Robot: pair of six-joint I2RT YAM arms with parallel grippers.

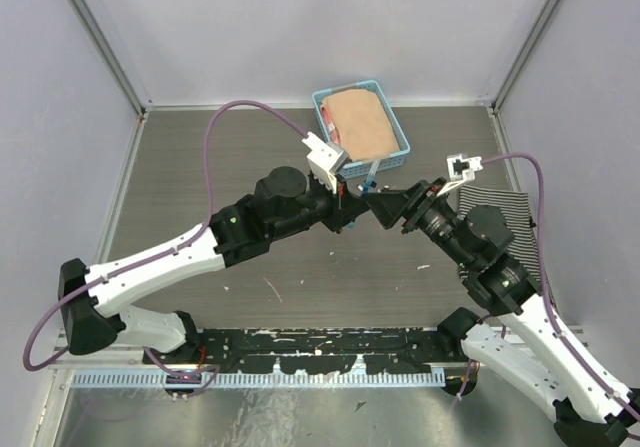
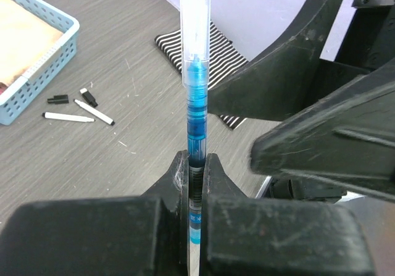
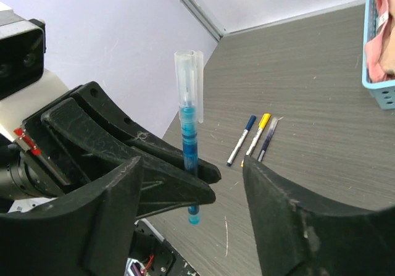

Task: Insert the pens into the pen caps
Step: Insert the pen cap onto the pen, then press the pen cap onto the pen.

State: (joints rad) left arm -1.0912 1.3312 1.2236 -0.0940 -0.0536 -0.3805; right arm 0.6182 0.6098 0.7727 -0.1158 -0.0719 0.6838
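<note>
My left gripper (image 2: 196,162) is shut on a blue pen (image 2: 196,106) and holds it upright above the table. A clear cap (image 2: 195,23) sits on the pen's top end. My right gripper (image 3: 192,165) is open, and its fingers (image 3: 290,220) stand either side of the pen and the left fingertips without gripping. In the top view the two grippers meet, left (image 1: 350,207) and right (image 1: 380,205), just in front of the basket. Two white pens (image 2: 69,117) and two small black caps (image 2: 58,99) lie on the table. Three capped pens (image 3: 257,134) lie side by side.
A blue basket (image 1: 394,117) holding a tan cloth stands at the back centre. A striped cloth (image 1: 495,205) lies at the right under the right arm. Grey walls close the table at the back and both sides.
</note>
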